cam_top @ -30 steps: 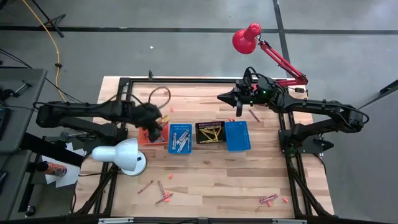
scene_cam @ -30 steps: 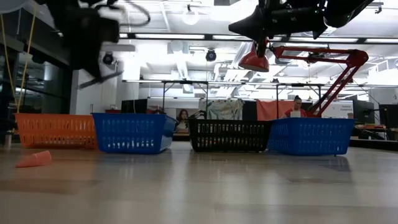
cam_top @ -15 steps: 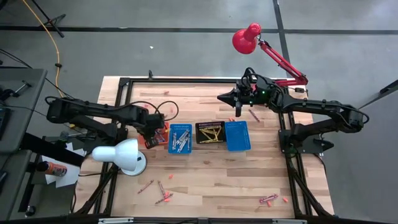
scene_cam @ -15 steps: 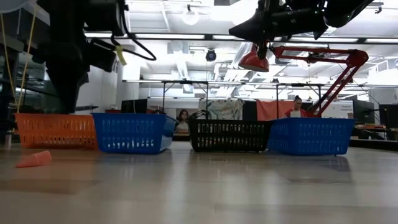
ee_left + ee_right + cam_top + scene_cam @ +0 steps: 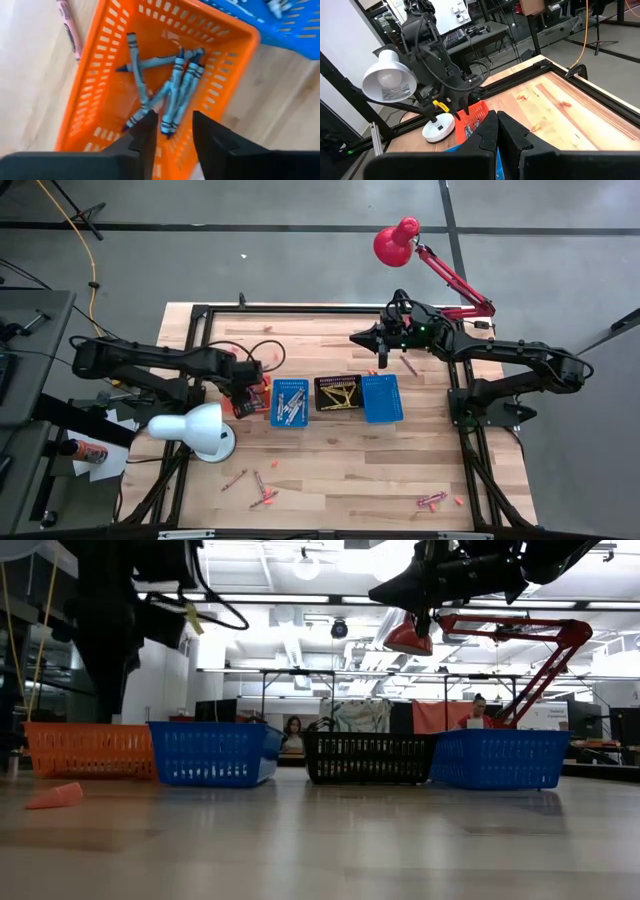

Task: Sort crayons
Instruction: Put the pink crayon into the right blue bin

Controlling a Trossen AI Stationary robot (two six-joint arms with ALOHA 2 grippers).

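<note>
My left gripper (image 5: 172,132) now stands parted and empty right above the orange basket (image 5: 100,85), its blue-grey crayons (image 5: 172,95) delivered; another drop done.

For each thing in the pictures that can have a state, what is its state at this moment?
Left end effector: open, empty, above the orange basket.
Right end effector: shut, empty, raised over the table's far side.
Orange basket: upright, holding several blue-grey crayons.
Black basket: upright, holding yellow crayons.
Left blue basket: upright, holding crayons.
Right blue basket: upright; empty.
Loose crayons: lying on the table.
</note>
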